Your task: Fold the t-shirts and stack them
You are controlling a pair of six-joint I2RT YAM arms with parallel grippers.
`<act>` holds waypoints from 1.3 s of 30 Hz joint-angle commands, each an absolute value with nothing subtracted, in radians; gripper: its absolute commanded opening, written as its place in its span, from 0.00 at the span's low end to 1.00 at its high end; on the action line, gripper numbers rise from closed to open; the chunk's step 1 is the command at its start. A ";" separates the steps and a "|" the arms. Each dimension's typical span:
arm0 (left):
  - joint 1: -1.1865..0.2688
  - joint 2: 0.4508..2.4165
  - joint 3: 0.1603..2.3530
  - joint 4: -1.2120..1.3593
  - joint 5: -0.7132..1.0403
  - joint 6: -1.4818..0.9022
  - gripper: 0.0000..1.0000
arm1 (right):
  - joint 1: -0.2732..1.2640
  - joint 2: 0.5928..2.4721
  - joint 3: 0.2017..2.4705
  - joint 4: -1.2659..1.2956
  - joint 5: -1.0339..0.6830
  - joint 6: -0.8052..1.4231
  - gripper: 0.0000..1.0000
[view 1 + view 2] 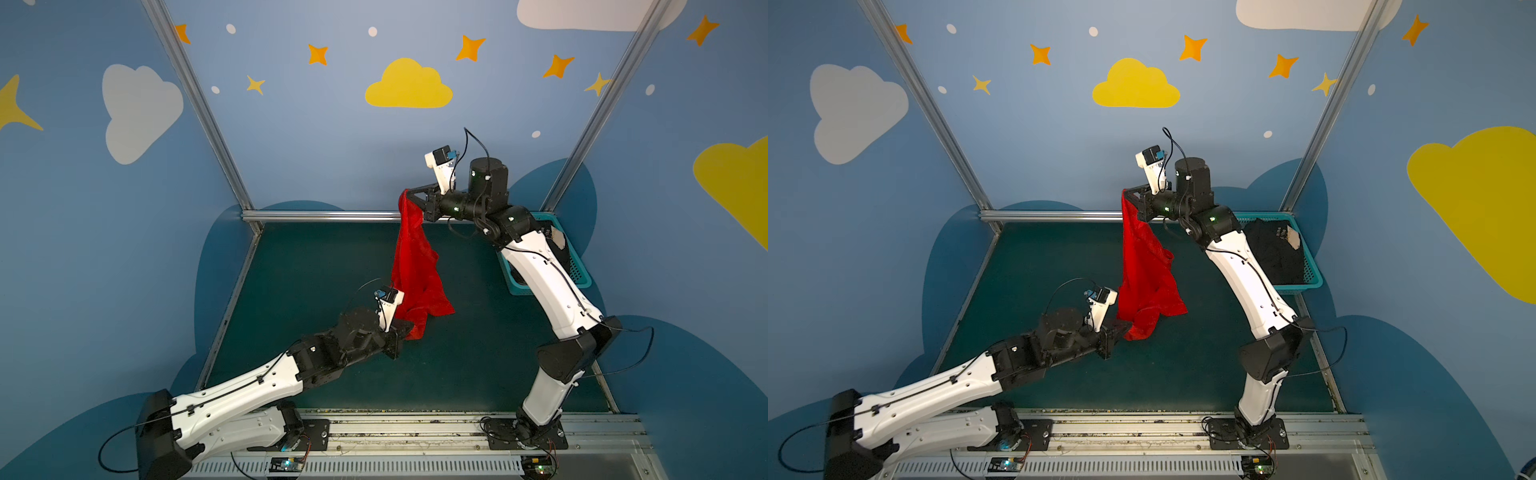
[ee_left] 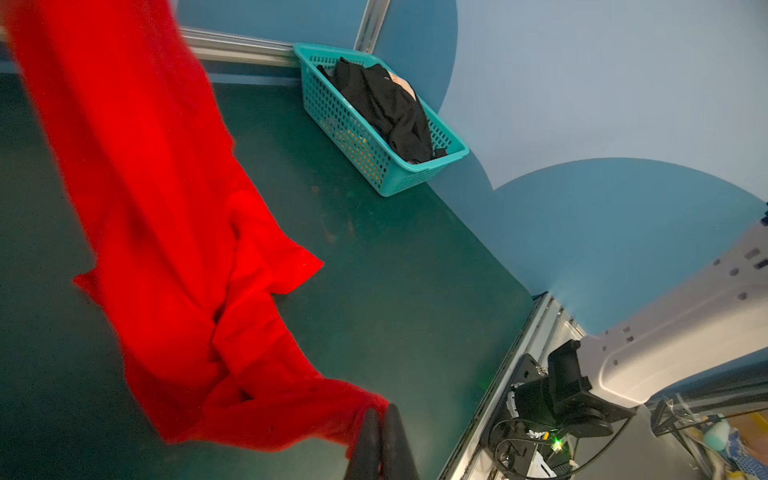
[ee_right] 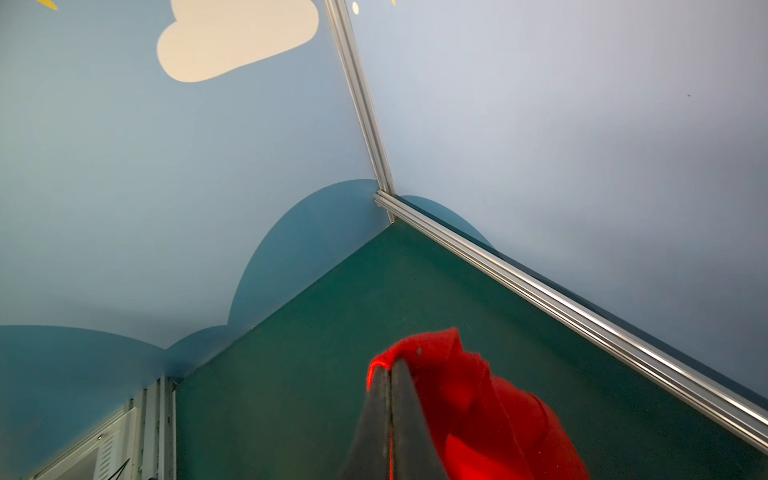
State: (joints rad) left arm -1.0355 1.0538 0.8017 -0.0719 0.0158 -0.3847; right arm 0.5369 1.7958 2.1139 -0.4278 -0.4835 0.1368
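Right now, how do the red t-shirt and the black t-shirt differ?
The red t-shirt hangs, pinched by the left end effector and right end effector; the black t-shirt lies untouched in the teal basket. The red one is drawn long, the black one crumpled. Neither is folded.

The left pincer [image 1: 408,329] and right pincer [image 1: 409,192] pinch the red t-shirt [image 1: 411,266]

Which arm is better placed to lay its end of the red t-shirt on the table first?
Left, probably: its jaws grip the red t-shirt low, near the table; the right jaws hold the other end high.
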 commanded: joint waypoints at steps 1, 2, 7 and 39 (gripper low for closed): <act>-1.087 1.147 0.846 0.009 0.067 -0.388 0.05 | 0.551 1.833 2.184 -0.389 -0.592 0.170 0.00; -1.102 1.191 0.872 0.012 0.077 -0.378 0.05 | 0.557 1.856 2.217 -0.396 -0.636 0.184 0.00; -1.144 1.414 0.999 0.025 0.183 -0.338 0.05 | 0.599 1.985 2.385 -0.462 -0.803 0.232 0.00; -1.141 0.666 0.909 -0.503 -0.384 -0.279 0.50 | 0.754 1.895 1.738 -0.397 -0.818 0.275 0.00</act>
